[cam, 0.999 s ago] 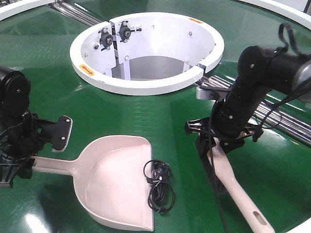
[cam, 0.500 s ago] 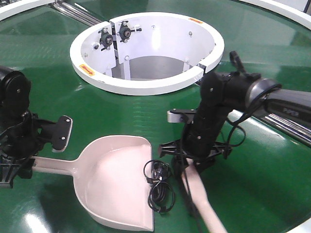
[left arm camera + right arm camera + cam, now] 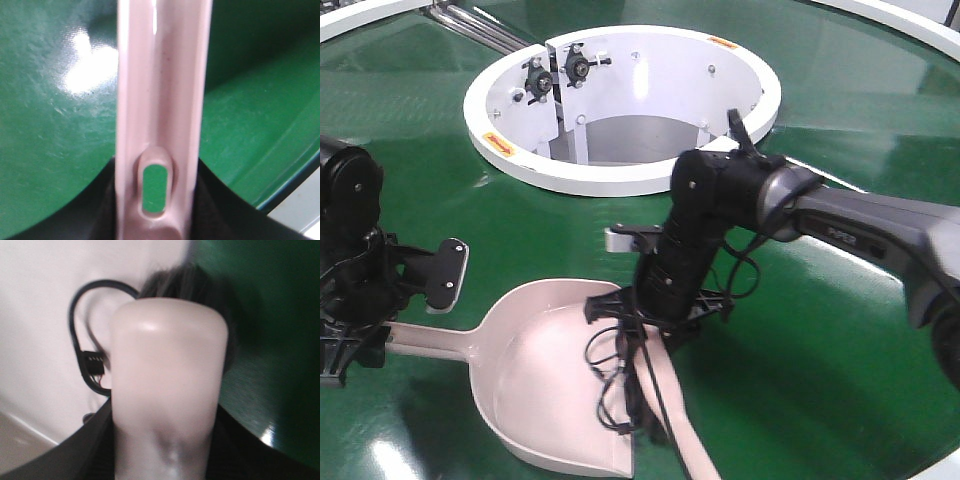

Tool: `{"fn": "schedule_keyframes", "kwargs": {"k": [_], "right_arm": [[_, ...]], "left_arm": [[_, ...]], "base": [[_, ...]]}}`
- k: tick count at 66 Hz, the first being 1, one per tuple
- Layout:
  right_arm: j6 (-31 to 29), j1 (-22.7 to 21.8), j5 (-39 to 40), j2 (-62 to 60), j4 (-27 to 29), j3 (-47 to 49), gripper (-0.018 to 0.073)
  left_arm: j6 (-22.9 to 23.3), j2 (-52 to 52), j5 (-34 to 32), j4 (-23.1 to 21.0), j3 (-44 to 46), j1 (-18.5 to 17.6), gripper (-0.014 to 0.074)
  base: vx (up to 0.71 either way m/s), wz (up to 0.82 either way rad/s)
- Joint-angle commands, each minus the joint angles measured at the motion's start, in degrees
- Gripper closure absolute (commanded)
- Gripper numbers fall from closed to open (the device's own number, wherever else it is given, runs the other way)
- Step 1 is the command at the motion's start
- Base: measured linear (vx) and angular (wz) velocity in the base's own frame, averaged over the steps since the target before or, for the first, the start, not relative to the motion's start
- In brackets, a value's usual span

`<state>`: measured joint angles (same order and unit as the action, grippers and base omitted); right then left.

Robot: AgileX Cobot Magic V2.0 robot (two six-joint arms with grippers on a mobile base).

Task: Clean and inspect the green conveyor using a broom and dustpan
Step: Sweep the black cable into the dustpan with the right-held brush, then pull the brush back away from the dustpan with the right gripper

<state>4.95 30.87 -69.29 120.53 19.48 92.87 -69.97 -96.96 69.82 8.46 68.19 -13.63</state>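
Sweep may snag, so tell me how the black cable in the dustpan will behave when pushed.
Likely floppy: the black cable lies in loose thin loops. Probably light, sliding easily on the smooth dustpan. Loops could catch the broom bristles.

The pale beige-pink plastic hand broom (image 3: 680, 425) runs off the front view's bottom edge, its handle end unseen. Its dark bristles (image 3: 187, 277) are only a blur in the right wrist view.

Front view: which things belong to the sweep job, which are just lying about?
Job: conveyor; broom; dustpan; black cable, likely the debris, lying in the dustpan.
Just there: white hub; steel rollers.
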Motion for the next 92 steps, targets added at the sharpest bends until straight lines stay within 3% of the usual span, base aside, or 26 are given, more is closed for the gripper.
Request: {"fn": "schedule_keyframes", "kwargs": {"k": [1, 14, 38, 50, 92], "right_arm": [[0.45, 1.9, 1.11, -1.01, 6.04, 5.74, 0.0565], [1.92, 3.77, -2.12, 0.75, 5.9, 12.68, 0.0565], [2.3, 3.72, -4.15, -1.79, 5.51, 14.83, 0.0565], [5.32, 3.32, -4.15, -5.27, 0.05, 14.2, 0.0565], [1.97, -10.08, -4.15, -19.97, -7.22, -6.88, 0.0565]], "left_arm": [[0.29, 2.52, 1.63, -1.55, 1.57, -0.51, 0.062], [0.29, 2.52, 1.63, -1.55, 1.57, -0.51, 0.062], [0.29, 2.52, 1.58, -1.55, 1.57, -0.5, 0.062], [0.29, 2.52, 1.58, -1.55, 1.57, -0.5, 0.062], [0.29, 2.52, 1.58, -1.55, 1.57, -0.5, 0.0619]], "base": [[0.0, 0.0], [0.0, 0.0], [0.0, 0.0], [0.0, 0.0], [0.0, 0.0]]}}
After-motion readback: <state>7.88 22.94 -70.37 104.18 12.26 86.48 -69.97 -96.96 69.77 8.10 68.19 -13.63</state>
